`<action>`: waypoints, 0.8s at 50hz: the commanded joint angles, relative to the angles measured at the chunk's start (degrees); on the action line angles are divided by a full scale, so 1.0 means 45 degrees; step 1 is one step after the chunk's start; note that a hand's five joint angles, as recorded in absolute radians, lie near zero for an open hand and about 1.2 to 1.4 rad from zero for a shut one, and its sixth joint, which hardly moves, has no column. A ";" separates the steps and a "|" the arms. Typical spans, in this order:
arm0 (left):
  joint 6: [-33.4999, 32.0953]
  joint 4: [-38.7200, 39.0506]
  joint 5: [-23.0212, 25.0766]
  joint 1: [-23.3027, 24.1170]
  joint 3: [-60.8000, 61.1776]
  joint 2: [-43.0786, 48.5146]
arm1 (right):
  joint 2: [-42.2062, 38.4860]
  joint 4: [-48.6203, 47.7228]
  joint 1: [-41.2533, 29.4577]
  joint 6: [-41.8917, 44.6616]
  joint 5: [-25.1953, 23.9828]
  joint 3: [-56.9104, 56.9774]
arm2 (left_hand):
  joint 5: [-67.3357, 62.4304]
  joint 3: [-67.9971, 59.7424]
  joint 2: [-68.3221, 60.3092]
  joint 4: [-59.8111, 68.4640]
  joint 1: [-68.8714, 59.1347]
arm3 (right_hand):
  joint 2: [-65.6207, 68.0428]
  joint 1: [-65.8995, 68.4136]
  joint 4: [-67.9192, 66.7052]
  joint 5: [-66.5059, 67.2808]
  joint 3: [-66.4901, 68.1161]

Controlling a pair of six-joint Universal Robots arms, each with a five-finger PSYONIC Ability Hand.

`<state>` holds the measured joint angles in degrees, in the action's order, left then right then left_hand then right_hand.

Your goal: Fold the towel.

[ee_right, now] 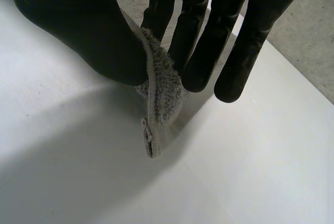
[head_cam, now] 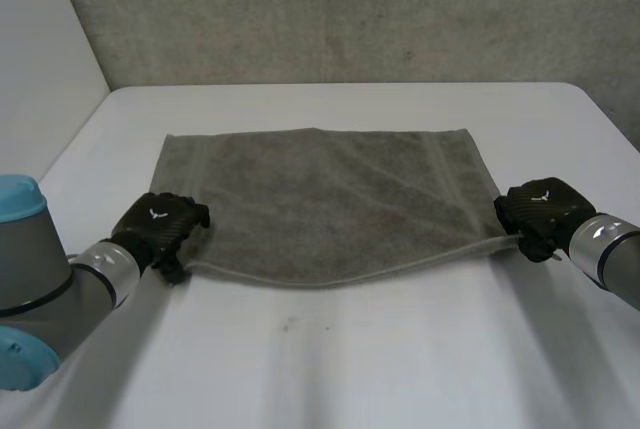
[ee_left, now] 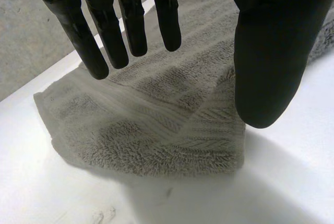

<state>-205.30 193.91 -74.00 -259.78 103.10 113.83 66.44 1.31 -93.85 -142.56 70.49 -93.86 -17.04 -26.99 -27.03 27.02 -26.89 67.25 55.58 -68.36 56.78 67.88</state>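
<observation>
The towel (head_cam: 320,199) lies flat on the counter (head_cam: 330,359), its long axis running side to side between both hands. The right robot hand (head_cam: 540,207) pinches the near right corner. The left robot hand (head_cam: 160,224) hovers straight-fingered over the near left corner, gripping nothing. The far edge lies straight ahead of both.

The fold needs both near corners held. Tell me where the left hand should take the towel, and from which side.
Probably the near left corner of the towel, from above and outside: it lies under the open left hand, between thumb and fingers, mirroring the corner the right hand pinches.
</observation>
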 commanded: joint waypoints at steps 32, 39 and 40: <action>-0.0373 -0.0508 -0.1270 -0.0240 -0.1072 -0.6247 | 0.3498 0.3165 0.0054 0.0000 0.0117 0.2869 | -1.1768 -1.1780 -1.1771 1.1773 -1.1802 | 0.2833 0.5426 -0.2588 0.2938 0.2693; -0.1348 -0.3416 -0.0900 -0.0395 -0.2341 -0.6760 | 0.4025 0.7240 0.0132 0.0661 -0.0078 0.5600 | -1.1768 -1.1780 -1.1771 1.1773 -1.1802 | 0.2833 0.5426 -0.2588 0.2938 0.2693; -0.1796 -0.4197 -0.0744 -0.0474 -0.2557 -0.6586 | 0.4025 0.7247 0.0132 0.0664 -0.0078 0.5604 | -1.1768 -1.1780 -1.1771 1.1773 -1.1802 | 0.2833 0.5426 -0.2588 0.2938 0.2693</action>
<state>-208.24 187.46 -79.25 -260.98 96.30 84.30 83.14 20.28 -93.56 -142.12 70.75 -77.47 -59.34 -69.64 -69.70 69.76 -67.07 67.38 55.59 -68.36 56.83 67.88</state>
